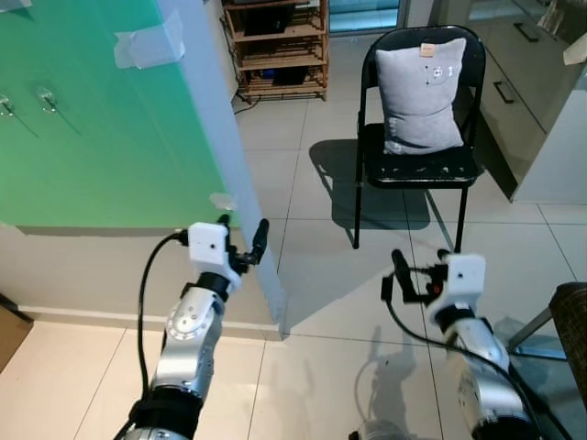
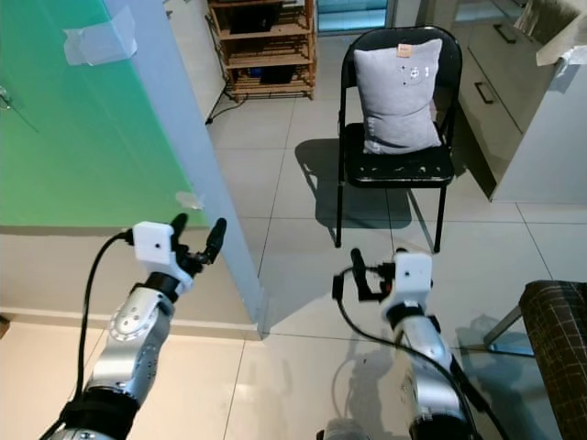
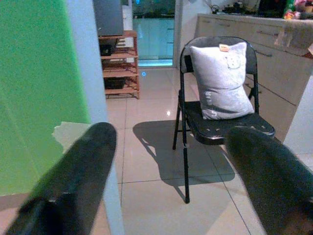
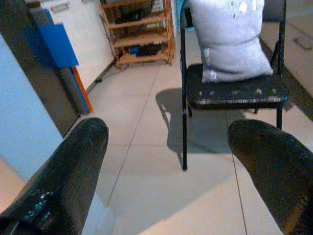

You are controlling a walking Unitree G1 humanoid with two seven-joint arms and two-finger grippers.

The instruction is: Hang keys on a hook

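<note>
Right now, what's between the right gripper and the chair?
Bare tiled floor with the chair's shadow, between right gripper and black chair holding a grey pillow; left eye view.

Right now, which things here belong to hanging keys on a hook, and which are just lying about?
Job:
hooks on the green board
left gripper, open, holding nothing
right gripper, open, holding nothing

Lying about:
black chair
grey pillow
wooden shelf

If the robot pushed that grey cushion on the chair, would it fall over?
Probably: the grey cushion stands upright, only leaning on the black chair back. It looks soft and light, so it would likely flop and dent rather than slide stiffly.
</note>
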